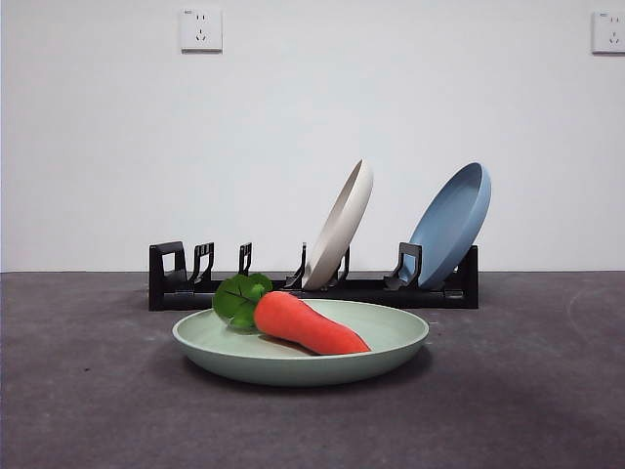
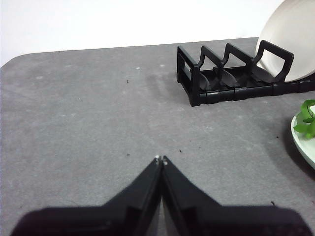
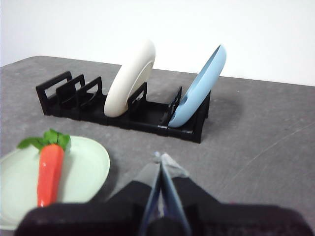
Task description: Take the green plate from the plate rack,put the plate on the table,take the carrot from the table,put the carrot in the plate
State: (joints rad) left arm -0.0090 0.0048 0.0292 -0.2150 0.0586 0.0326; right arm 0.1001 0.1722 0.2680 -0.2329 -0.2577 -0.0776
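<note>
A white wall (image 1: 293,117) with two power sockets (image 1: 200,29) is standing behind the dark grey table (image 1: 88,391), where the green plate (image 1: 391,342) is sitting flat in front of the black plate rack (image 1: 371,289). The toy carrot (image 1: 308,324) is lying inside the plate, its green leaves toward the rack's unfilled end and its tip pointing toward the viewer. A cream-beige plate (image 1: 342,225) and a blue plate (image 1: 454,220) are leaning in the rack's slots, tilted the same way. The left gripper (image 2: 161,159) is hovering over bare table off the rack's unfilled end, jaws clenched together on nothing. The right gripper (image 3: 160,157) is hanging high above the table, well away from the green plate, its jaws likewise pressed closed and holding nothing.
</note>
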